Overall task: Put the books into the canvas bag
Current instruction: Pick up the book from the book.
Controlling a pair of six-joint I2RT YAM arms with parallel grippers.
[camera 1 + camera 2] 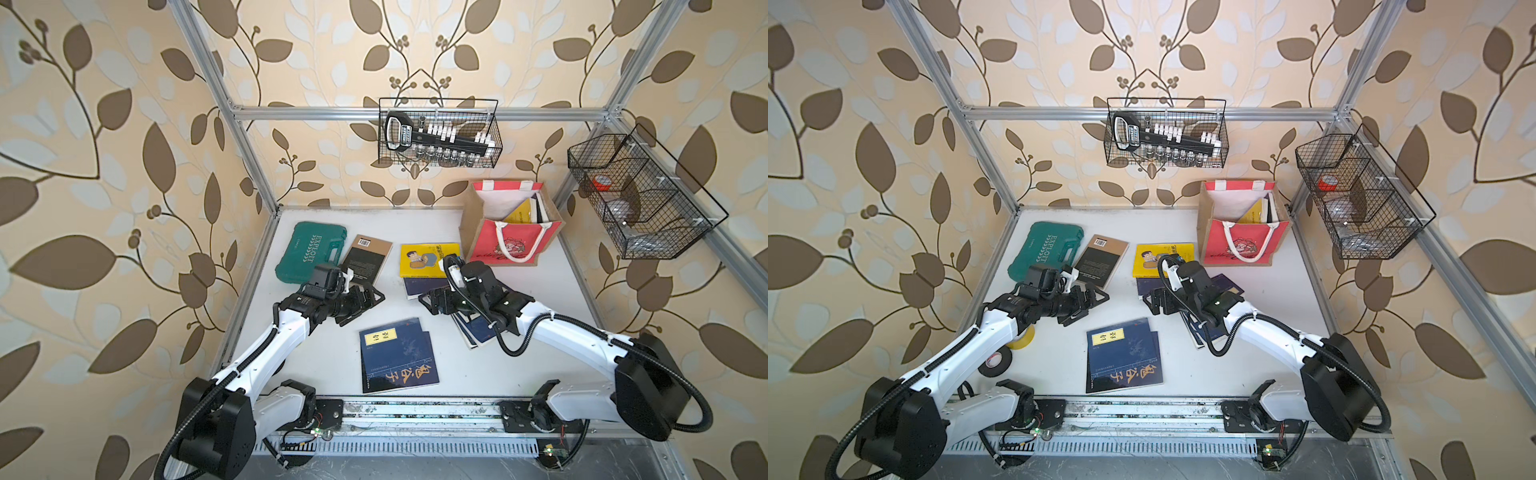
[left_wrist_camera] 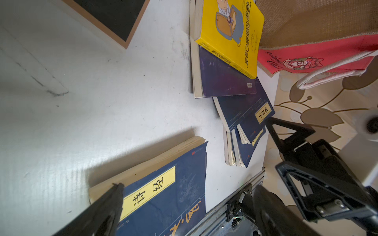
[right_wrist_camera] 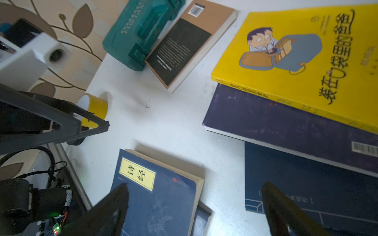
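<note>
The canvas bag (image 1: 509, 243) (image 1: 1244, 243) stands open at the back right with a yellow book (image 1: 523, 214) and others upright inside. On the table lie a navy stack with a yellow label (image 1: 397, 355) (image 2: 163, 194) (image 3: 159, 196), a yellow cartoon book (image 1: 424, 259) (image 3: 296, 57) on purple and navy books, and a black-and-tan book (image 1: 368, 259). My left gripper (image 1: 368, 303) (image 2: 188, 192) hangs open left of centre. My right gripper (image 1: 428, 303) (image 3: 195, 187) hangs open facing it, its arm hiding part of a navy pile (image 1: 473, 332). Neither holds anything.
A green tool case (image 1: 311, 251) lies at the back left beside the black-and-tan book. A yellow tape roll (image 1: 1025, 336) and a black one (image 1: 994, 365) sit under the left arm. Black wire baskets hang on the back wall (image 1: 438, 133) and the right frame (image 1: 640, 199).
</note>
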